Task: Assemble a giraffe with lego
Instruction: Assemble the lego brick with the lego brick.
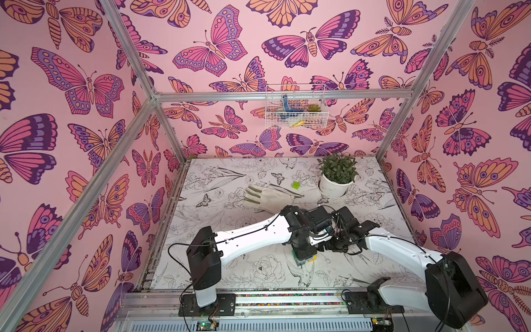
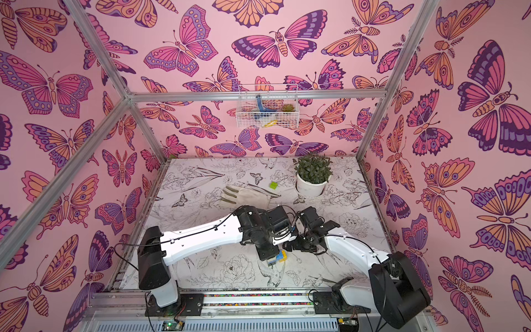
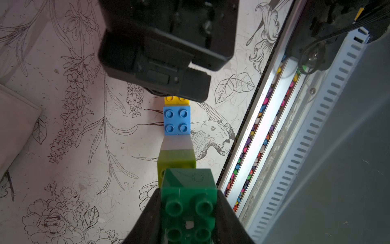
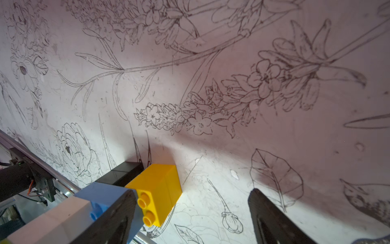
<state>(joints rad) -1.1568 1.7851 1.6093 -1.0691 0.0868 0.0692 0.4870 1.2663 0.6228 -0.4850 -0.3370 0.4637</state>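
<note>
The left fingers (image 3: 147, 213) clamped the giraffe (image 3: 176, 122) by its dark green head (image 3: 188, 209), probably to steady it at the front of the worktop (image 1: 230, 276) while the right fingers (image 4: 118, 211), apart, straddled its yellow leg (image 4: 157, 186).

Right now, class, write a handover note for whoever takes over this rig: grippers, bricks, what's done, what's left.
Left gripper: shut on the dark green head.
Right gripper: open, the yellow leg between its jaws.
Giraffe: near the table's front edge; head, lime-and-white neck, blue body, black leg and yellow leg look joined.
Loose lime brick: far side, near the plant pot.
Left: probably seat the legs, then release.
</note>
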